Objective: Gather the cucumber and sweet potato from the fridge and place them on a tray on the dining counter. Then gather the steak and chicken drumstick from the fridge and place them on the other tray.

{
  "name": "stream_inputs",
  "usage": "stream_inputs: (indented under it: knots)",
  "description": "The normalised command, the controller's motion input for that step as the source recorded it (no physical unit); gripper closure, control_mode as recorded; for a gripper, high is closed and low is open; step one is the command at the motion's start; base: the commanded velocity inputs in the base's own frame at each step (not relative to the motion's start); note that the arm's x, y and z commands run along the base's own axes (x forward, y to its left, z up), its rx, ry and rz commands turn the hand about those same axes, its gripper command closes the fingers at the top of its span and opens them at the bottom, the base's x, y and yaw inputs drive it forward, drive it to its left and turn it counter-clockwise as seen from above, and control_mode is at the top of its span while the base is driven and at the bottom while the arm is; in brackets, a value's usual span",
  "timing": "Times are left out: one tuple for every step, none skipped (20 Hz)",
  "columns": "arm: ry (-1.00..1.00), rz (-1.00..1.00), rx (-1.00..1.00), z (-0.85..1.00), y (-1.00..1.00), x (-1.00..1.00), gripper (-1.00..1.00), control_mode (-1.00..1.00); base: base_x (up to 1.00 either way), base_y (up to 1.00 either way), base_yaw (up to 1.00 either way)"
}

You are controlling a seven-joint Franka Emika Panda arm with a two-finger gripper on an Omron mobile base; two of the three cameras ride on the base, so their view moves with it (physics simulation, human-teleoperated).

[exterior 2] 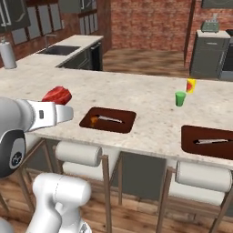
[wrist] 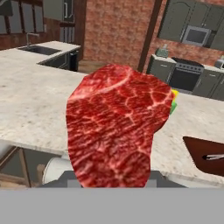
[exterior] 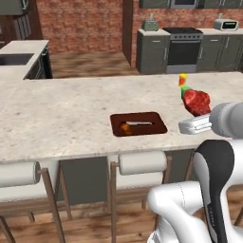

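Red marbled raw steak held upright in narrow gripper, above near edge of pale stone dining counter. Probably soft, floppy, slippery; best gripped deep across middle.

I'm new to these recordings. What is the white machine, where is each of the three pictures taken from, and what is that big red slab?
Everything here is a computer-rendered kitchen. The white machine is a robot arm on a driving base. Two cameras ride on the base behind the arm, one to its left and one to its right; the third sits on the hand and looks along the pincer. The red slab is a raw steak, held in the pincer, so it looms large in the hand view. Before the robot runs a pale stone dining counter. On it lie two dark brown trays. The nearer tray carries an orange vegetable and a thin grey piece I can't identify. The other tray holds another thin grey piece. A small green cup stands farther back.
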Motion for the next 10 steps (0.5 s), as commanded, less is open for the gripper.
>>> stream_inputs:
  knots:
    - [0.0,0.0,0.0,0.0,0.0,0.0,1.0,1.0,0.41,0.32,-0.05]
    - [0.0,0.0,0.0,0.0,0.0,0.0,1.0,1.0,0.36,0.29,-0.04]
    - [0.0,0.0,0.0,0.0,0.0,0.0,1.0,1.0,0.36,0.23,-0.03]
    - [0.0,0.0,0.0,0.0,0.0,0.0,1.0,1.0,0.35,0.23,-0.02]
    - [0.0,0.0,0.0,0.0,0.0,0.0,1.0,1.0,0.36,0.24,-0.02]
    - [0.0,0.0,0.0,0.0,0.0,0.0,1.0,1.0,0.35,0.26,-0.02]
    - [0.0,0.0,0.0,0.0,0.0,0.0,1.0,1.0,0.33,0.27,-0.02]
    - [0.0,0.0,0.0,0.0,0.0,0.0,1.0,1.0,0.34,0.28,-0.03]
    - [0.0,0.0,0.0,0.0,0.0,0.0,1.0,1.0,0.34,0.24,-0.03]
    - [0.0,0.0,0.0,0.0,0.0,0.0,1.0,1.0,0.35,0.19,-0.03]
